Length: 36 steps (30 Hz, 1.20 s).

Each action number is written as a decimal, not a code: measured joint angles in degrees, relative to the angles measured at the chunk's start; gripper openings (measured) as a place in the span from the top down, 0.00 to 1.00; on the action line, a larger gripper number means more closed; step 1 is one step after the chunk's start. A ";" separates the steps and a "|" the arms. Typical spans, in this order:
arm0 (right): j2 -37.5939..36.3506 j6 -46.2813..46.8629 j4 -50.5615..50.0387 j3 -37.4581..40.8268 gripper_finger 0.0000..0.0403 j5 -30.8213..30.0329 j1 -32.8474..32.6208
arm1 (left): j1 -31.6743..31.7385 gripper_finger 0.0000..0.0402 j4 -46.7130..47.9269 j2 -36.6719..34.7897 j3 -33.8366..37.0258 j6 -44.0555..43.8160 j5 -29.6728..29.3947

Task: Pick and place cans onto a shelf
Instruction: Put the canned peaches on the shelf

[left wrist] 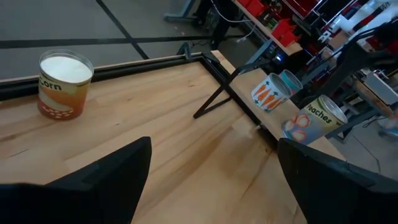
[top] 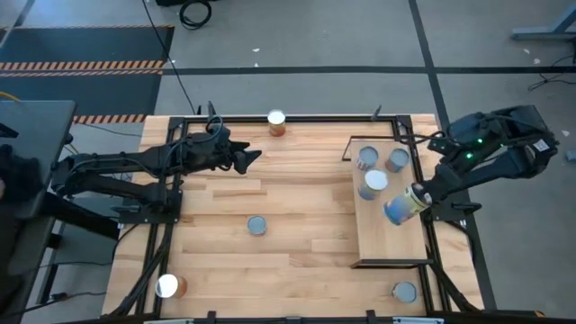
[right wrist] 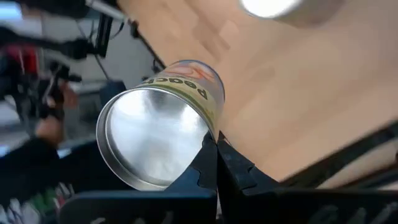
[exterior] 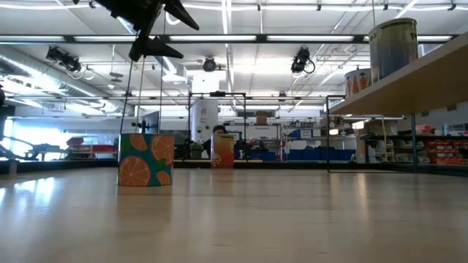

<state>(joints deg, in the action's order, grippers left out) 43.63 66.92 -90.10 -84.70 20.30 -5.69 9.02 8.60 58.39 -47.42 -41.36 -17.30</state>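
Cans: eight in all, three on the shelf, one in the right gripper and four on the bare table.
Table (top: 306,189): a large plank top with an arm reaching in from each side edge.
Shelf (top: 392,241): stood raised on its black frame along the table's right side; its cans were crowded at the far end.
Left arm: lay stretched from the table's left edge toward the middle, low and nearly level, forearm pointing to the right.
Right arm: came in over the table's right edge, folded at the elbow and angled down onto the shelf.
Left gripper (top: 248,157): hung above the boards near the far edge, jaws spread wide and holding nothing.
Right gripper (right wrist: 216,163): fingers pressed together, their tips against the rim of the peaches can; the rim was pinched and the can held.
Peaches can (top: 402,207): tilted in the air over the shelf's right edge, shiny end toward the wrist.
Upright shelf cans: two grey-topped (top: 366,160) (top: 397,160) side by side, one white-topped (top: 373,183) just nearer.
Corn can (top: 276,122): at the middle of the far edge.
Grey-topped can (top: 257,225): mid-table.
White-topped can (top: 168,286): near left corner.
Last can (top: 404,292): near right corner, beyond the shelf's near end.
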 joint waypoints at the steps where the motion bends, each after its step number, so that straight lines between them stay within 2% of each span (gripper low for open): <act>1: -1.40 2.49 -0.03 1.41 1.00 -0.67 0.00 | 0.00 0.12 0.00 0.00 0.00 0.00 0.01; 6: -7.67 16.01 0.04 7.39 1.00 -5.82 0.00 | 0.02 0.12 -0.07 0.00 0.00 0.01 0.02; 10: -9.93 24.03 0.13 11.27 1.00 -10.08 0.02 | 0.02 0.12 -0.13 0.00 0.00 0.30 0.02; 19: -10.25 30.63 0.09 16.12 1.00 -7.87 0.02 | 0.38 0.12 -0.66 0.02 0.00 7.41 0.03; 25: -10.82 30.60 0.17 17.94 1.00 -9.84 0.02 | 0.56 0.12 -1.79 0.04 0.00 13.03 0.01; 28: -11.17 27.49 0.08 18.14 1.00 -9.87 0.02 | 0.50 0.12 -2.30 0.04 0.00 15.38 0.39; 33: -10.63 17.44 0.08 18.14 1.00 -7.30 0.02 | 0.19 0.12 -5.12 0.64 0.00 15.51 3.09; 36: -9.02 7.60 0.04 18.08 1.00 -6.75 0.00 | -2.01 0.12 -6.98 2.35 -0.02 15.58 3.23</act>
<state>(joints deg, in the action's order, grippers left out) 34.62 74.52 -90.06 -66.62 13.54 -5.69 7.01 1.62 60.74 -47.44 -25.79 -14.06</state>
